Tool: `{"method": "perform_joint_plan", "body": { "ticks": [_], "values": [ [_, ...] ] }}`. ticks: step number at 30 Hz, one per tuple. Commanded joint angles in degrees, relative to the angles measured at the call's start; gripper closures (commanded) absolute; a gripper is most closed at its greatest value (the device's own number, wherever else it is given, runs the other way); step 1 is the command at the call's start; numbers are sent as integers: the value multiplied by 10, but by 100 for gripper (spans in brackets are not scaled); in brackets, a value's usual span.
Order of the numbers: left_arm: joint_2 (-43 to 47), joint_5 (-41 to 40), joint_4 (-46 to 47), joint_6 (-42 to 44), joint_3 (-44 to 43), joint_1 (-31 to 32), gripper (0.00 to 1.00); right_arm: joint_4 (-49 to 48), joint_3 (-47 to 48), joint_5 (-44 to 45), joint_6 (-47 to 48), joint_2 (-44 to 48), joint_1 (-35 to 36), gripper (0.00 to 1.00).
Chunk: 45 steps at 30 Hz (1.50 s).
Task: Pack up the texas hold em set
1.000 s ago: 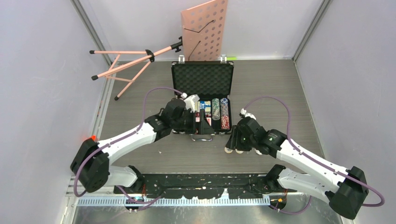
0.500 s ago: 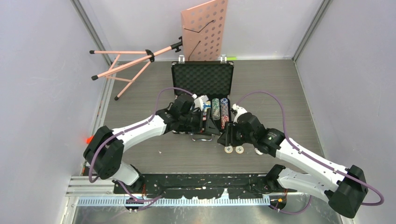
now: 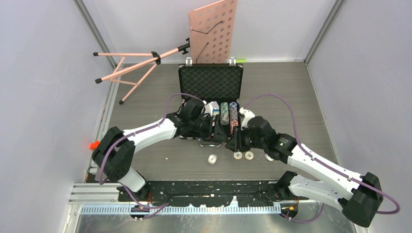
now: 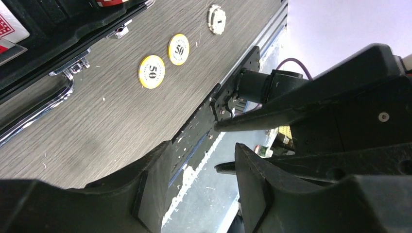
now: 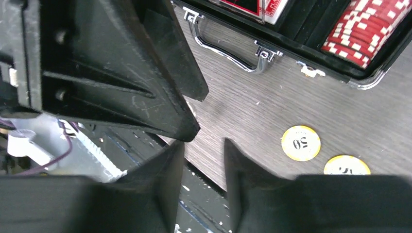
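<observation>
Texas hold 'em set: black ribbed briefcase (image 3: pixel 210 83) lying open at centre of the overhead view, with grey egg-crate foam in the raised lid and a silver carrying handle (image 5: pixel 228 51) on the lower edge. The tray holds rows of multicoloured poker chips (image 3: pixel 228 115), with red-and-white chips (image 5: pixel 369 26) at its right end. Two yellow round chips marked 50 (image 4: pixel 151 71) and two pale round chips (image 3: pixel 213 159) lie loose on the grey wood-grain table (image 3: pixel 291 97) just below the case.

Left gripper (image 4: pixel 203 155) and right gripper (image 5: pixel 203 155) are near the case's lower edge, both with jaws parted, the right narrowly, and nothing between them.

The tray's left half is hidden under the left arm, the red-backed card deck (image 5: pixel 252 6) is cut off at the frame top, and the pale chips' markings are unreadable.
</observation>
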<state>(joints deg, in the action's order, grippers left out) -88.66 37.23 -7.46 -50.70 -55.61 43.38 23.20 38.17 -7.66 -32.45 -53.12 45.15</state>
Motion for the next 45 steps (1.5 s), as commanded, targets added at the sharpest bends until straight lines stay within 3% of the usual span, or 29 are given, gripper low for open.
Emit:
{"method": "perform_joint_plan", "body": {
  "ticks": [1,4,7,11,15,16,20,25,35,45],
  "values": [
    [-10,23,14,-12,-18,1,49,-31,28,-12,18,3,5,74],
    [-16,30,18,-16,-18,1,53,-32,31,-11,20,-4,6,74],
    [-11,13,6,4,-18,1,51,-12,38,20,16,-25,6,74],
    [29,-87,-92,83,-20,0,44,25,37,43,-13,-30,7,66],
    [105,-227,-185,146,16,19,39,103,31,134,-61,-1,8,44],
    [123,-260,-201,168,26,34,35,120,32,167,-83,7,8,32],
    [192,-399,-226,169,84,115,10,238,43,255,-154,14,7,16],
    [231,-517,-213,123,138,239,8,273,40,272,-196,17,7,14],
    [174,-591,-229,-4,144,375,9,251,15,260,-204,55,7,14],
    [40,-572,-241,-90,82,414,18,254,10,262,-201,75,7,14]
  ]
}}
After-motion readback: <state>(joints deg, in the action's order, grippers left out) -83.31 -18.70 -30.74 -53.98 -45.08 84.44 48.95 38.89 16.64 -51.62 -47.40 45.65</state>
